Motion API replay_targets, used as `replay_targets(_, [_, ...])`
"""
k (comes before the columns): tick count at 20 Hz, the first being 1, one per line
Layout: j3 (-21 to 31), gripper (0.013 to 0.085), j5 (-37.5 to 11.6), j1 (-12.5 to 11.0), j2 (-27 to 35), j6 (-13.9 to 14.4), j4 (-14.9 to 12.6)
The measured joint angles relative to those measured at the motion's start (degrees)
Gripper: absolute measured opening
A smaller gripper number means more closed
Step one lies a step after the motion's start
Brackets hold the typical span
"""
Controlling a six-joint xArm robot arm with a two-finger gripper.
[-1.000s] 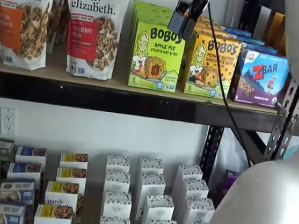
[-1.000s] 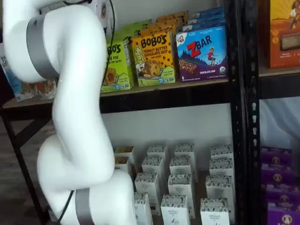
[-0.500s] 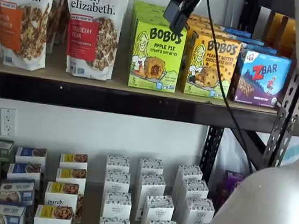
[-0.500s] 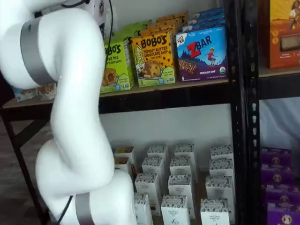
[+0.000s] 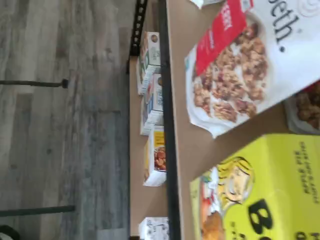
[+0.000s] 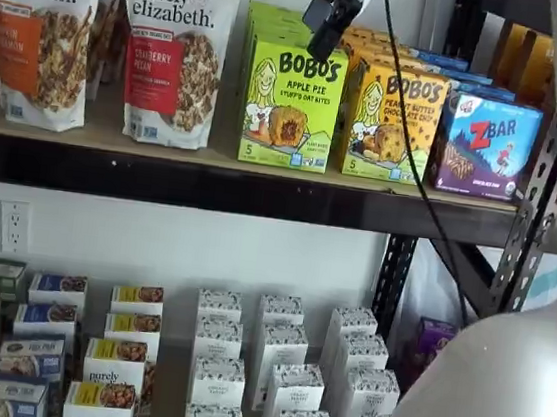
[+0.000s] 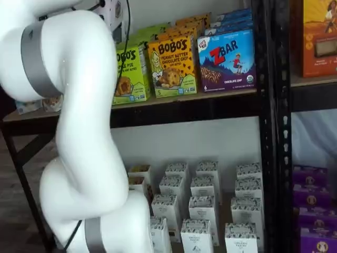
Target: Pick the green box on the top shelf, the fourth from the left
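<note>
The wrist view looks down past the front edge of the top shelf (image 5: 200, 150). The green box (image 5: 265, 190) stands on this board near its front edge, and only the left part of its face shows, with the cartoon girl and black letters. Beside it stands a white granola bag (image 5: 245, 65) with a red label; its picture shows oat clusters. Beyond the black front rail, small cartons (image 5: 156, 156) stand on the lower shelf.

In a shelf view the green box (image 6: 291, 104) stands upright at the front edge of the top shelf (image 6: 214, 156), between the granola bag (image 6: 173, 51) and a yellow box (image 6: 394, 121). More green boxes stand in a row behind it. A blue box (image 6: 487, 144) follows near the right upright. The tool (image 6: 331, 15) hangs from above, just over the top right corner of the green box. Its black fingers are seen from the side, so the pictures give no clear gap; it stands at its widest and holds nothing.

In a shelf view the white arm (image 7: 79, 126) covers the left part of the green box (image 7: 130, 74). The yellow box (image 7: 172, 66) and the blue box (image 7: 227, 59) stand to its right. On the lower shelf, white cartons (image 7: 202, 208) stand in rows.
</note>
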Motion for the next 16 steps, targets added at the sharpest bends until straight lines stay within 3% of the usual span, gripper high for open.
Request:
replay_targets(11, [-4.01, 0.0850, -1.00, -3.21, 5.62, -3.82, -1.34])
replay_targets(16, [-7.62, 0.0850, 1.99, -3.94, 9.54, -4.77, -1.77])
